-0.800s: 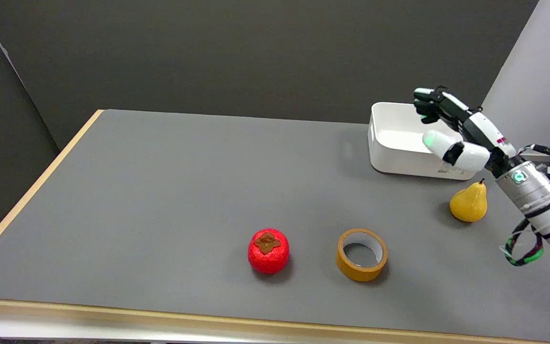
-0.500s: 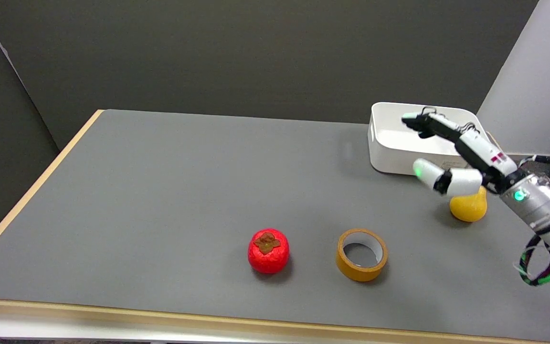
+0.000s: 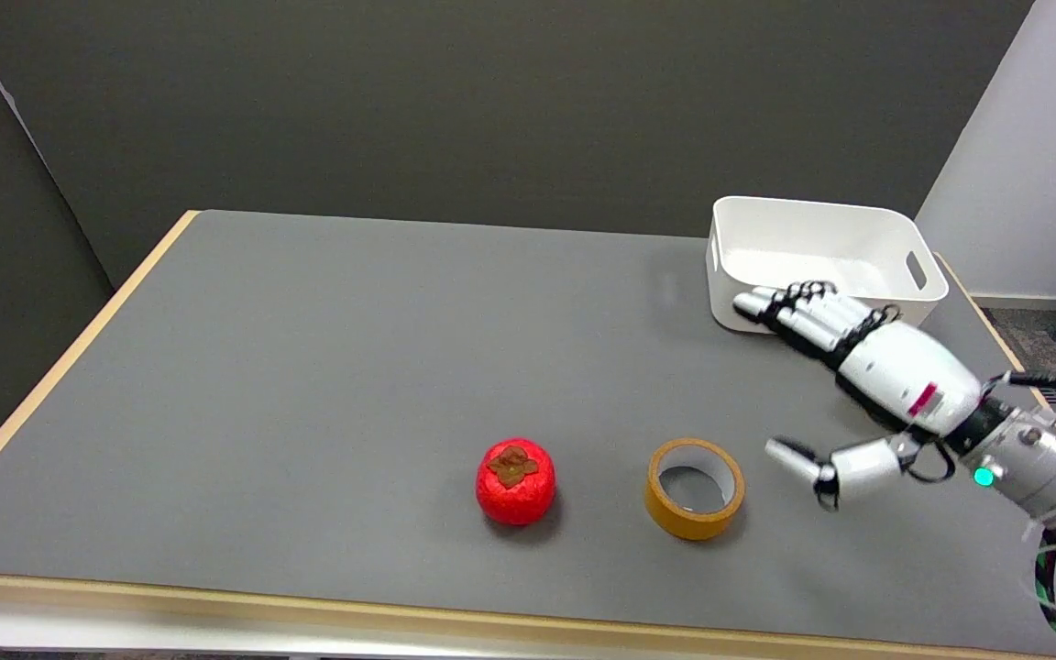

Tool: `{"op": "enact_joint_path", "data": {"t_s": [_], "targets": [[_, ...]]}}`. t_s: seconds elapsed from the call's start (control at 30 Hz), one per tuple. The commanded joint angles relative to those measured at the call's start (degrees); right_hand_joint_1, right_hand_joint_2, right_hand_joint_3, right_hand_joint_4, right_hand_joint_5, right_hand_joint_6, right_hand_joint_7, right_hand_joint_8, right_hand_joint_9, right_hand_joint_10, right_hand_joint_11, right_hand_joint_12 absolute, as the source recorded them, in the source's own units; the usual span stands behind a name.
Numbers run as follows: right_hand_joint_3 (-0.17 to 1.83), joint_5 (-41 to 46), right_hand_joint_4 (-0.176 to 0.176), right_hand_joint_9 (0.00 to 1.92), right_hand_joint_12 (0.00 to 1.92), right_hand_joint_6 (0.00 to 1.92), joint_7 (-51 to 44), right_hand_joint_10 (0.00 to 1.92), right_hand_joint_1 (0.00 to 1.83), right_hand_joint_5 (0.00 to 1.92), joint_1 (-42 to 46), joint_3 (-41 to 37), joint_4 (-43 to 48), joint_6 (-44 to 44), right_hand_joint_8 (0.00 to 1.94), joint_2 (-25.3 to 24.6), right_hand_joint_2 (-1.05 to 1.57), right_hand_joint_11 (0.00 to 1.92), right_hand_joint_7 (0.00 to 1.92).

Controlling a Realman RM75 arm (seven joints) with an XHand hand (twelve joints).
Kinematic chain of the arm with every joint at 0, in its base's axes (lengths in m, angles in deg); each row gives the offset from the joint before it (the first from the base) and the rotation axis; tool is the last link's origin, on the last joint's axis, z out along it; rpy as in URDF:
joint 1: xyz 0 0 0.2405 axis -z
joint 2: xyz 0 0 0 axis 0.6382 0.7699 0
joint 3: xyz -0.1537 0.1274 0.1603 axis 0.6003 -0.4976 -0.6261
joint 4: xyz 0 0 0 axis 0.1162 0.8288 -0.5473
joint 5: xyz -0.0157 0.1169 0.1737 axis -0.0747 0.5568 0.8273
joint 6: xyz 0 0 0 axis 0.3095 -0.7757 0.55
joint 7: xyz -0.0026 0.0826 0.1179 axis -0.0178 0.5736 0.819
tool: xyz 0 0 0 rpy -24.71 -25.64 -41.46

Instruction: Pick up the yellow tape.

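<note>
Your right hand [image 3: 867,385]: hard white shell, fingers spread, holding nothing, palm down, just right of the yellow tape [image 3: 694,489]. Tape: glossy ring lying flat, hole facing up, near-centre on your matte grey table [image 3: 308,367]. Left of it, a red persimmon [image 3: 515,480]. Far right, a white plastic bin [image 3: 817,257].

One head view looks down across the table [image 3: 308,367].

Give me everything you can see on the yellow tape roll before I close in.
The yellow tape is a ring with a mustard-yellow outer band and a pale inner core. It lies flat on the grey table, hole up, near the front edge. Nothing touches it: the red fruit sits apart on its left, the right hand hovers open to its right.
</note>
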Motion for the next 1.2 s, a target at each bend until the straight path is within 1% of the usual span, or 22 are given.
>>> {"op": "enact_joint_path", "data": {"t_s": [0.03, 0.17, 0.4, 0.57, 0.7, 0.8, 0.93, 1.2], "targets": [[0.88, -16.9, 0.057, 0.00, 1.13, 0.00, -11.8, 0.40, 0.48, 0.00, 0.8, 5.6, 4.6, 2.7, 0.01, -1.6, 0.50, 0.00, 0.00], [0.85, -18.6, 0.052, 0.00, 1.13, 0.00, -11.4, 0.37, 0.49, 0.00, -3.9, 8.4, 4.2, 6.5, 0.00, -1.1, 0.49, 0.01, 0.00], [0.84, -17.9, 0.051, 0.00, 1.15, 0.00, -11.0, 0.38, 0.45, 0.00, -8.8, 9.9, 4.5, 9.0, 0.00, 1.6, 0.48, 0.01, 0.00], [0.84, -18.0, 0.049, 0.00, 1.15, 0.00, -7.0, 0.39, 0.43, 0.00, -15.1, 14.6, 3.3, 12.5, 0.00, 3.7, 0.47, 0.02, 0.00], [0.84, -17.8, 0.049, 0.00, 1.15, 0.00, -7.0, 0.39, 0.42, 0.00, -17.8, 16.5, 2.2, 15.3, 0.00, 4.3, 0.47, 0.02, 0.00], [0.84, -17.8, 0.049, 0.00, 1.15, 0.00, -6.8, 0.39, 0.42, 0.00, -18.0, 17.3, 2.0, 17.3, 0.00, 4.5, 0.47, 0.02, 0.00], [0.84, -17.8, 0.048, 0.00, 1.15, 0.00, -4.2, 0.36, 0.42, 0.00, -17.2, 17.3, 1.5, 17.8, 0.00, 4.1, 0.47, 0.01, 0.00], [0.84, -17.8, 0.050, 0.00, 1.14, 0.00, -3.0, 0.35, 0.41, 0.00, -16.4, 17.7, 1.0, 18.8, 0.00, 3.7, 0.47, 0.01, 0.00]]}}
